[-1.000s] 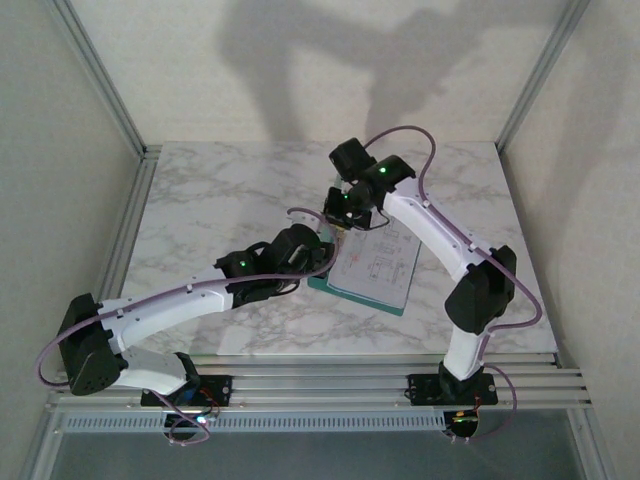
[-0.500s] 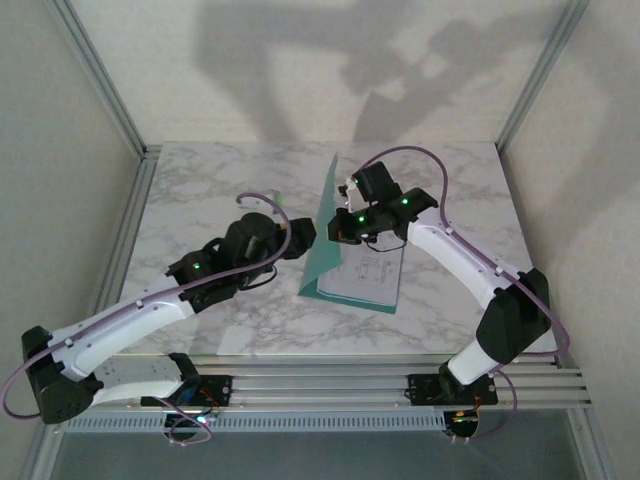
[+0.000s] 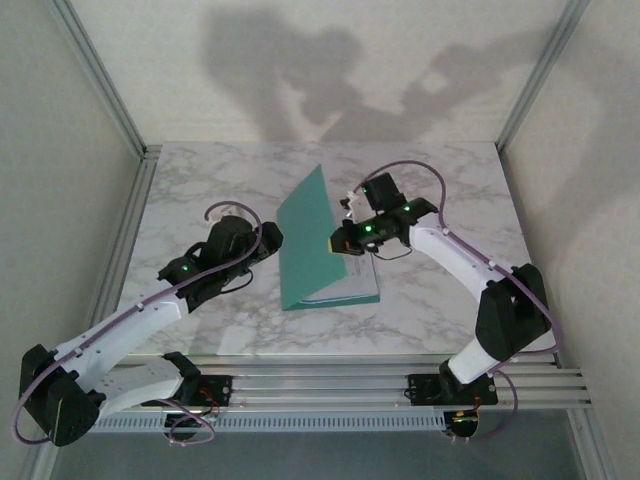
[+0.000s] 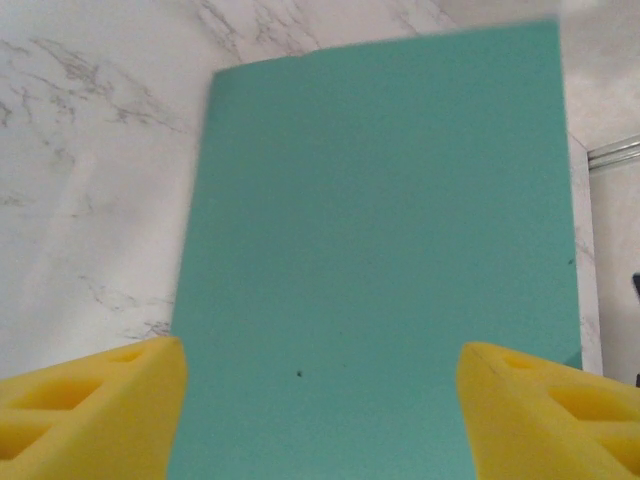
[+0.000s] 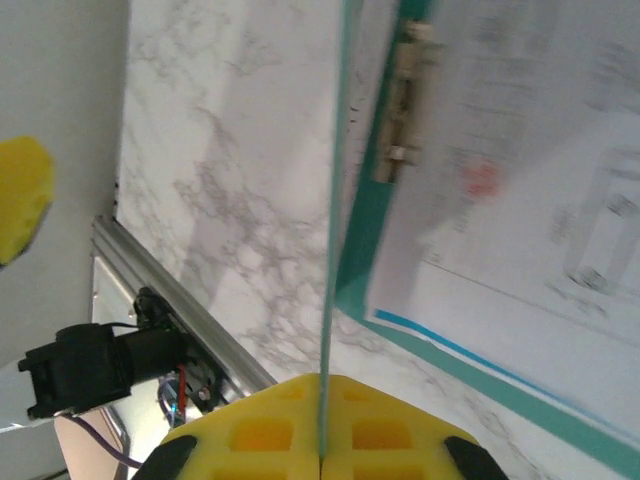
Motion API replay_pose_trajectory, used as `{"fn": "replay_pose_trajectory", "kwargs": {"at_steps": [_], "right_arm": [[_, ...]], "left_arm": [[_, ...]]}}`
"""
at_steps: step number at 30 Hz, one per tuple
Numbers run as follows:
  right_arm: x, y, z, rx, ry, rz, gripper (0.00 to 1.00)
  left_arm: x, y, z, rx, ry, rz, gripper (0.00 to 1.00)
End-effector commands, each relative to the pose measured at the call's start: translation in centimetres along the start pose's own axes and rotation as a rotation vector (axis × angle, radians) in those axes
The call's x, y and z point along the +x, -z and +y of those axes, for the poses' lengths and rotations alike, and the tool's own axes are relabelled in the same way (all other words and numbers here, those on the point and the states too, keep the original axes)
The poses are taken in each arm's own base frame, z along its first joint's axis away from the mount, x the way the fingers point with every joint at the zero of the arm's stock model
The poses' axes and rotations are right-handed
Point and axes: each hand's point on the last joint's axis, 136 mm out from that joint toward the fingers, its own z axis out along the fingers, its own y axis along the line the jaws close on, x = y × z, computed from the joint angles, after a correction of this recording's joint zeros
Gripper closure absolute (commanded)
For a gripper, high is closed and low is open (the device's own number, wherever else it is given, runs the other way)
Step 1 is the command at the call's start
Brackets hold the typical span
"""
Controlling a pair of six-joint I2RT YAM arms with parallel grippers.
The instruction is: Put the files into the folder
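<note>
The teal folder [image 3: 305,245] lies mid-table with its cover lifted and leaning over the sheets inside. My right gripper [image 3: 345,237] is shut on the cover's free edge; in the right wrist view the yellow pads [image 5: 260,435] pinch the cover [image 5: 335,200] edge-on. The files [image 5: 520,200], white printed sheets, lie on the folder's lower leaf under a metal clip [image 5: 405,100]. My left gripper [image 3: 268,240] stands open just left of the folder. Its yellow fingertips [image 4: 90,410] are spread wide in front of the cover's outer face [image 4: 380,230], not touching it.
The marble table [image 3: 200,190] is bounded by aluminium rails at the left [image 3: 130,240] and at the near edge [image 3: 330,385]. Both arm bases sit on that near rail. The left gripper's yellow finger [image 5: 20,200] appears beyond the cover in the right wrist view.
The right gripper has raised the cover and tipped it over the sheets, which are now largely hidden from above. The left gripper has drawn back to the left and opened.
</note>
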Motion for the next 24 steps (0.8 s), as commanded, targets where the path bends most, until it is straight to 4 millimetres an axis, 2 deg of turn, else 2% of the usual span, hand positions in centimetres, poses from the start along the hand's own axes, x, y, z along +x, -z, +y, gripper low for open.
{"fn": "replay_pose_trajectory", "kwargs": {"at_steps": [1, 3, 5, 6, 7, 9, 11, 14, 15, 19, 21, 23, 24], "right_arm": [[2.1, 1.1, -1.9, -0.008, -0.048, 0.031, 0.96], [2.6, 1.5, -3.4, 0.008, -0.08, 0.033, 0.82], [3.0, 1.8, -4.9, 0.042, -0.117, 0.03, 0.62], [3.0, 2.0, -5.7, 0.066, -0.135, 0.025, 0.53], [3.0, 2.3, -6.5, 0.092, -0.155, 0.017, 0.46], [2.7, 2.9, -7.9, 0.159, -0.186, -0.009, 0.37], [2.2, 3.8, -9.1, 0.239, -0.215, -0.038, 0.02], [1.2, 6.7, -11.3, 0.435, -0.273, -0.122, 0.01], [0.6, 8.2, -12.0, 0.512, -0.28, -0.17, 0.01], [-1.8, 15.4, -12.2, 0.739, -0.223, -0.435, 0.01], [-2.4, 19.9, -12.0, 0.855, -0.208, -0.608, 0.01], [-2.2, 23.6, -13.3, 1.01, -0.224, -0.774, 0.01], [-2.5, 24.3, -13.9, 1.041, -0.17, -0.844, 0.01]], "left_arm": [[-0.1, 0.0, -0.1, 0.031, 0.036, 0.016, 0.29], [-0.1, -0.2, 0.0, 0.028, 0.033, 0.023, 0.28], [-0.2, -0.6, 0.2, 0.02, 0.034, 0.028, 0.27], [-0.3, -0.7, 0.4, 0.012, 0.037, 0.027, 0.24], [-0.4, -0.8, 0.6, 0.004, 0.04, 0.027, 0.13], [-0.6, -1.0, 0.7, 0.006, 0.048, 0.026, 0.01], [-1.0, -1.2, 0.9, 0.0, 0.055, 0.025, 0.0], [-2.4, -1.0, 1.4, -0.044, 0.049, -0.017, 0.01], [-3.2, -0.7, 1.5, -0.066, 0.033, -0.051, 0.0], [-6.2, 1.3, 2.4, -0.153, -0.021, -0.19, 0.0], [-7.2, 1.7, 2.9, -0.205, -0.062, -0.227, 0.0], [-7.7, 1.6, 3.4, -0.252, -0.096, -0.247, 0.01], [-7.9, 1.5, 3.7, -0.279, -0.109, -0.26, 0.01]]}}
